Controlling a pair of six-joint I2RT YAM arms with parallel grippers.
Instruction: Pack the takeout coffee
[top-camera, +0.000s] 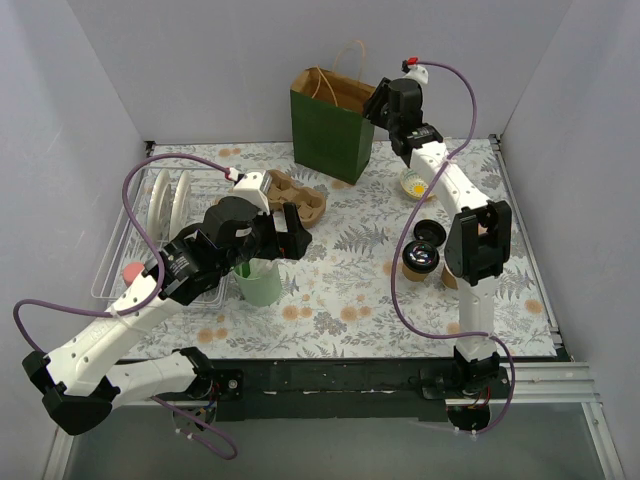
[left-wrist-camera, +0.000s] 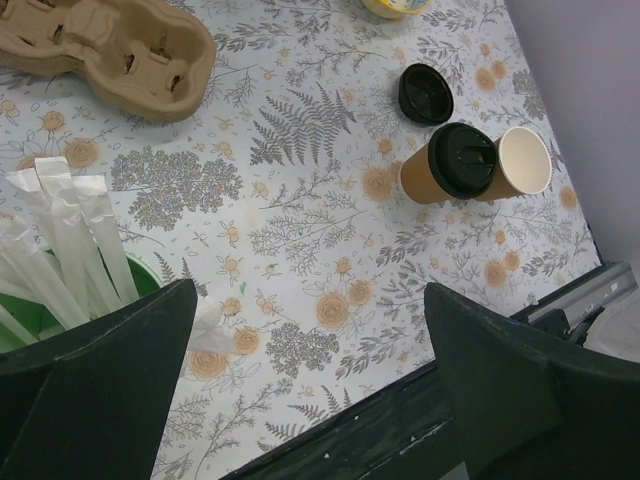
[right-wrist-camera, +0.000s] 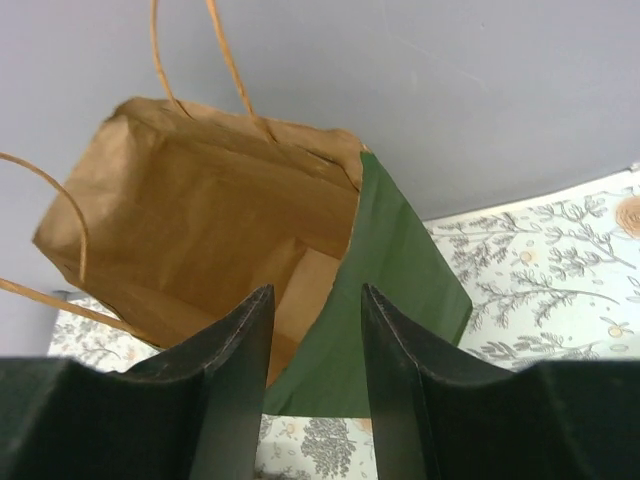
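Observation:
The takeout coffee (top-camera: 421, 259) (left-wrist-camera: 451, 166), a brown paper cup with a black lid, stands upright on the floral mat at the right, untouched. My right gripper (top-camera: 379, 104) (right-wrist-camera: 315, 295) hovers at the back over the right rim of an open green paper bag (top-camera: 330, 125) (right-wrist-camera: 400, 270). Its jaws are open; the bag's green wall shows in the gap between them, and the fingers are not pressed on it. Beside the mint-green cup (top-camera: 259, 283), my left gripper (top-camera: 290, 235) (left-wrist-camera: 310, 390) is wide open and holds nothing.
A lidless paper cup (left-wrist-camera: 522, 161) stands right of the coffee, with a loose black lid (top-camera: 431, 233) (left-wrist-camera: 425, 93) behind it. A cardboard cup carrier (top-camera: 296, 196) (left-wrist-camera: 110, 50) lies mid-table. White sticks (left-wrist-camera: 62, 240) fill the green cup. A dish rack (top-camera: 150, 225) sits at the left and a yellow-and-white bowl near the right arm.

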